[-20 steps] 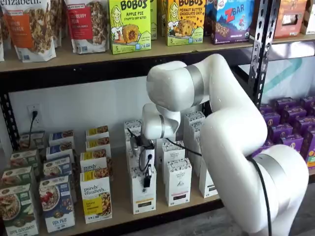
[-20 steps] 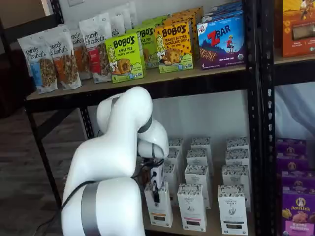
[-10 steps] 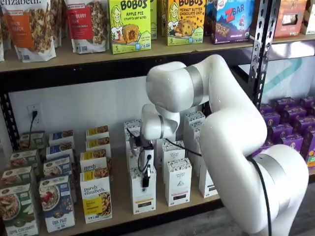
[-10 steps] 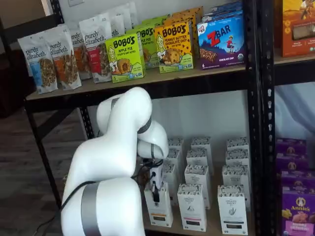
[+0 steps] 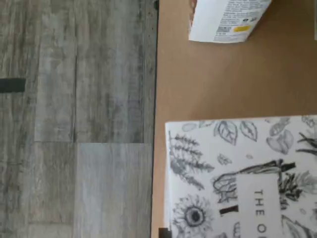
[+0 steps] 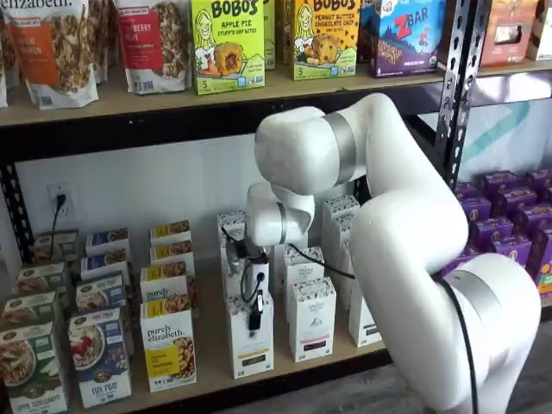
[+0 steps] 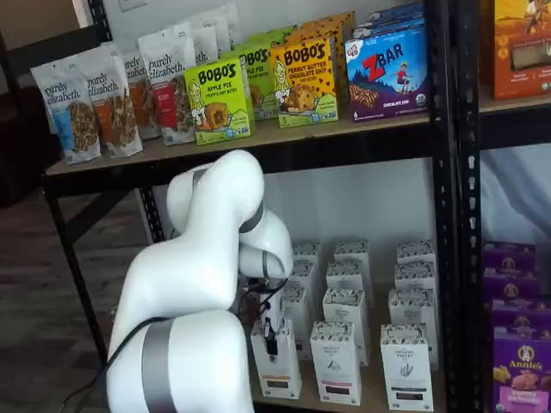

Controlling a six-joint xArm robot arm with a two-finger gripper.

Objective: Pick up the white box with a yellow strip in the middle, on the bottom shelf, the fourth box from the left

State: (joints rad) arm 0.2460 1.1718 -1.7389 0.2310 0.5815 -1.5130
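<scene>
Step in hand: you have the end effector (image 6: 255,321) down on the front white box (image 6: 251,343), so this reads as the grasp itself, with the lift not yet begun.
End effector state: its black fingers sit against the top of the box in both shelf views; part-way closed, and I judge it clamped on the box's top.
Where the box is: directly under the end effector, standing upright at the front edge of the bottom shelf (image 6: 207,366), with a like carton (image 6: 311,317) just beside it.
Next move: you will want a straight pull up and toward you, out from under the shelf above; keep the box clear of the neighbouring cartons on either side.
How the box looks: tall, narrow, white, with a black-and-white botanical print over its top (image 5: 237,173), small dark print and a thin yellowish strip low on its front.
Risk: a grip on the top only may let the carton swing or slip.
</scene>
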